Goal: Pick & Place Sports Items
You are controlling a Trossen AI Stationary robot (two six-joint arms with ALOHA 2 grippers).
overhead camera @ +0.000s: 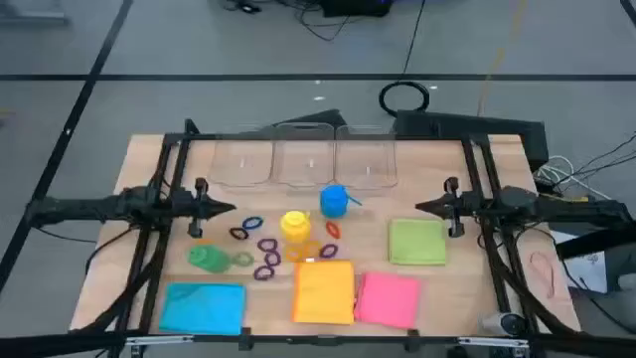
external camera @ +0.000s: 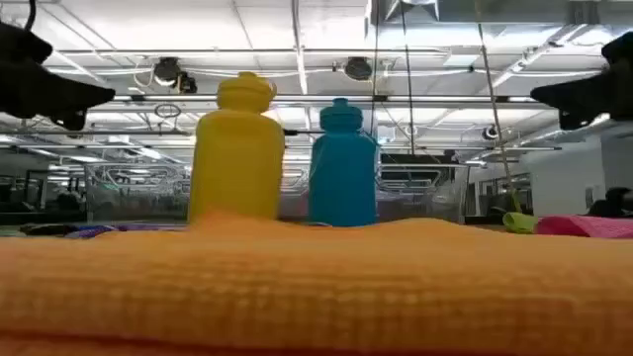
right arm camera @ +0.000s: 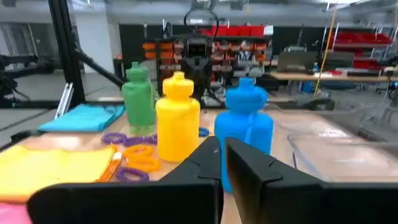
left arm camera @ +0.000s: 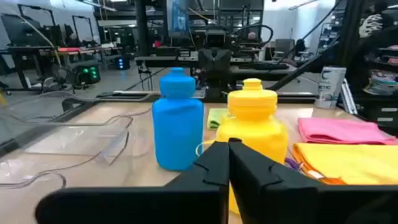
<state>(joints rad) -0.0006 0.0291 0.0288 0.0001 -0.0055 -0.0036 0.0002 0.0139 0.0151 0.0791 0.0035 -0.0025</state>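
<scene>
Nothing is lifted yet: the left pincer point(overhead camera: 231, 208) and right pincer point(overhead camera: 418, 207) hover closed and empty at the surface's point(overhead camera: 139, 164) left and right sides, tips pointing inward. The blue bottle point(overhead camera: 334, 200), yellow bottle point(overhead camera: 295, 225), green bottle point(overhead camera: 209, 259) and rings point(overhead camera: 266, 258) crowd mid-surface, with most of the cloths point(overhead camera: 324, 291) along the near edge. Next, I judge, one pincer must open and drop onto a bottle; the bins point(overhead camera: 307, 162) along the far edge look empty.

Glossy plastic bottles point(external camera: 237, 148); woven cloth point(external camera: 316, 287)
</scene>
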